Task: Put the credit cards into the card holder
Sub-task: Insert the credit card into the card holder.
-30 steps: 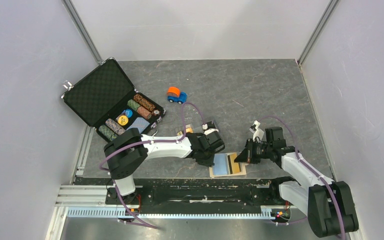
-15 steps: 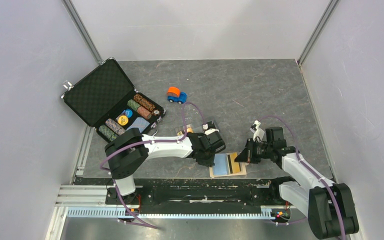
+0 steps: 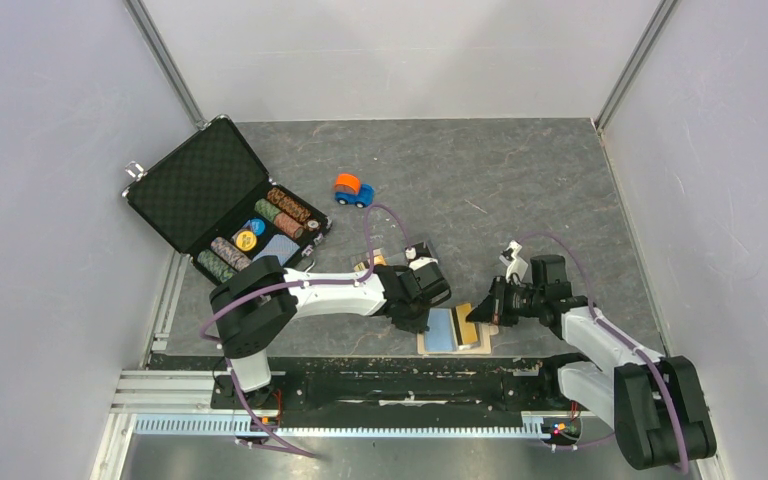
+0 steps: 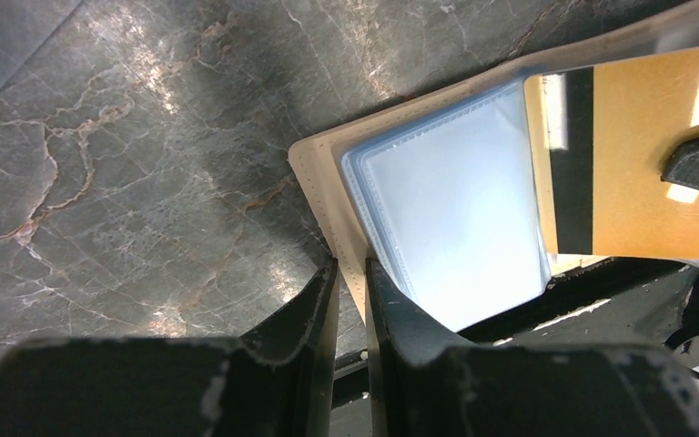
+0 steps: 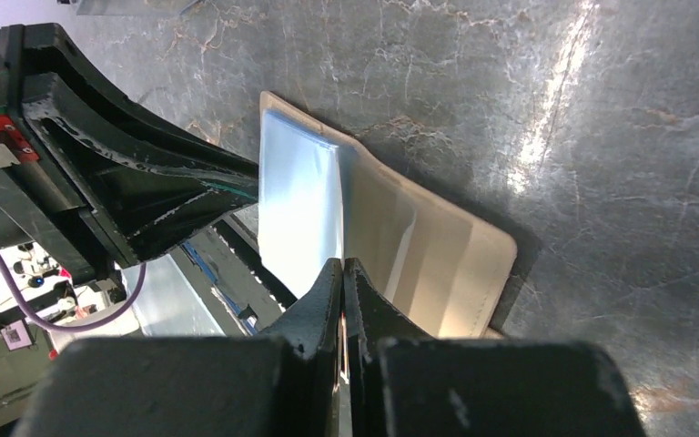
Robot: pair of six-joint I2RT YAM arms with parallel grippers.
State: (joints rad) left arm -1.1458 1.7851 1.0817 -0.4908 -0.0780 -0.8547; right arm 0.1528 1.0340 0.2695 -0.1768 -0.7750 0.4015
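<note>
The beige card holder (image 3: 450, 349) lies open at the table's near edge. My left gripper (image 3: 417, 318) grips its left edge; in the left wrist view the jaws (image 4: 350, 282) pinch the beige border (image 4: 323, 173). A light blue card (image 4: 455, 228) lies in a clear sleeve on its left half. My right gripper (image 3: 481, 312) is shut on a gold card with a black stripe (image 4: 637, 164) and holds it tilted over the holder's right half. In the right wrist view the card is edge-on between the shut jaws (image 5: 343, 273), above the holder's beige slots (image 5: 437, 264). No black card shows.
An open black chip briefcase (image 3: 215, 205) with poker chips stands at the back left. A small orange and blue toy car (image 3: 353, 189) sits behind the middle. A small clear box (image 3: 380, 258) lies just behind my left arm. The table's front edge (image 3: 360, 355) runs right below the holder.
My right gripper has moved a little to the left with the gold card, bringing it further over the card holder. My left gripper has stayed clamped on the holder's left edge.
</note>
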